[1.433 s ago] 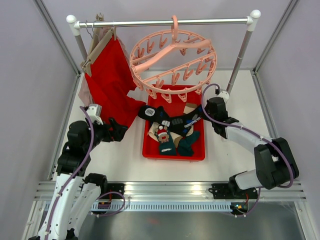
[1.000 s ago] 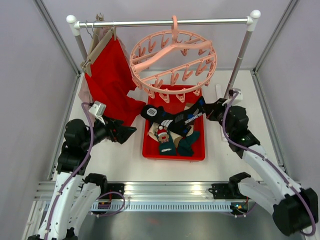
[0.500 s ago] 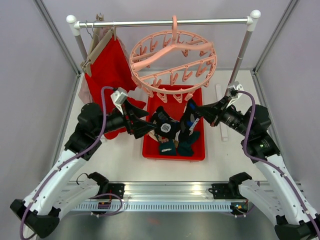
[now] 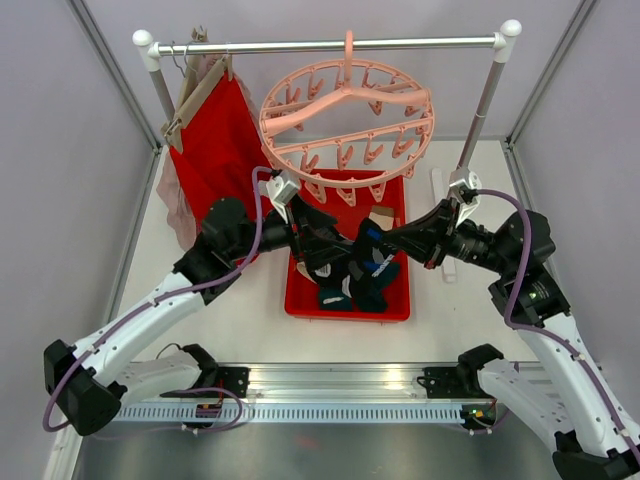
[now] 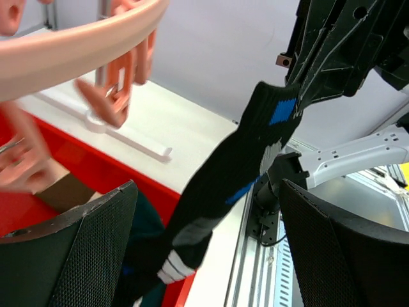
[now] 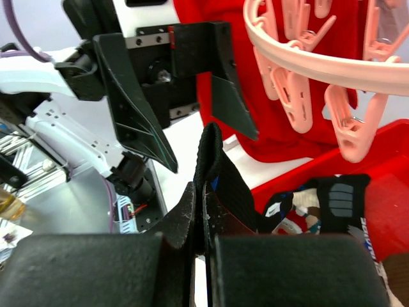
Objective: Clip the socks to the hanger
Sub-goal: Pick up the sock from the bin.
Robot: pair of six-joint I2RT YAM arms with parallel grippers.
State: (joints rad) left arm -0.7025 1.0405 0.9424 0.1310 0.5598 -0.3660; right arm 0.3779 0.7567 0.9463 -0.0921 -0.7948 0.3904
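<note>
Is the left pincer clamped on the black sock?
No, the left pincer stands open around the black sock, which the right pincer holds.

Mostly plastic and cloth here
The hanger (image 4: pixel 345 110) is smooth pale-pink plastic with a slight sheen, the tray (image 4: pixel 398 306) is glossy red plastic, the rail (image 4: pixel 330 44) is shiny metal. The black sock (image 5: pixel 236 166) is matt knit cloth; pads (image 5: pixel 77 256) on the left gripper (image 5: pixel 204 256) look like rough black mesh.

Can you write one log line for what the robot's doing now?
right gripper: shut on black sock | left gripper: open near it | black sock: over red tray, not clipped
</note>
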